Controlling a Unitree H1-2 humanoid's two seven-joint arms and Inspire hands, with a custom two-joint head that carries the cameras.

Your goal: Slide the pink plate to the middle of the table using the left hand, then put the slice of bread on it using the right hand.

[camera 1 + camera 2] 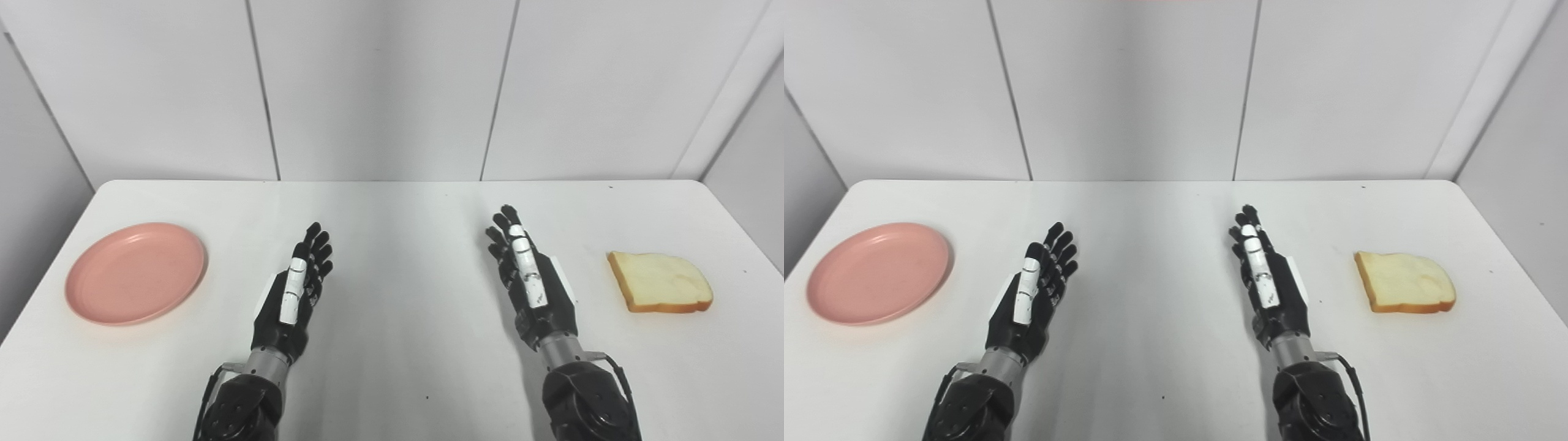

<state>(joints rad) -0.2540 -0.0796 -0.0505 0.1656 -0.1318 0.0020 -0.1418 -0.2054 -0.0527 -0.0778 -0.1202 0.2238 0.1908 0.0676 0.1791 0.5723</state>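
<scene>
Plate (136,273): pink, round, shallow, empty, flat on the white counter (392,208) at far left, close to the left edge. Not at the middle. Nothing touching it.

Bread (660,282): one slice, pale crumb with a tan crust, lying flat at far right of the counter, well apart from the plate, with both arms between them.

Left robot hand (294,294): just right of the plate but apart from it, over the counter's near-centre left. Fingers (313,245) straight, pointing away toward the back wall and slightly rightward, a little apart from one another. Holding nothing. Black with a white strip along the upper edge. Cannot tell whether resting on the surface or hovering just above it.

Right robot hand (531,283): left of the bread, near it without touching. Fingers (507,222) extended forward and leaning slightly left, spread loosely, empty. Same black and white finish, edge-up, palm turned inward toward the other hand.

Both forearms entering from the bottom edge, dark wrists with cabling visible at each.

Behind the counter: white panelled wall (380,86) with dark vertical seams.
</scene>
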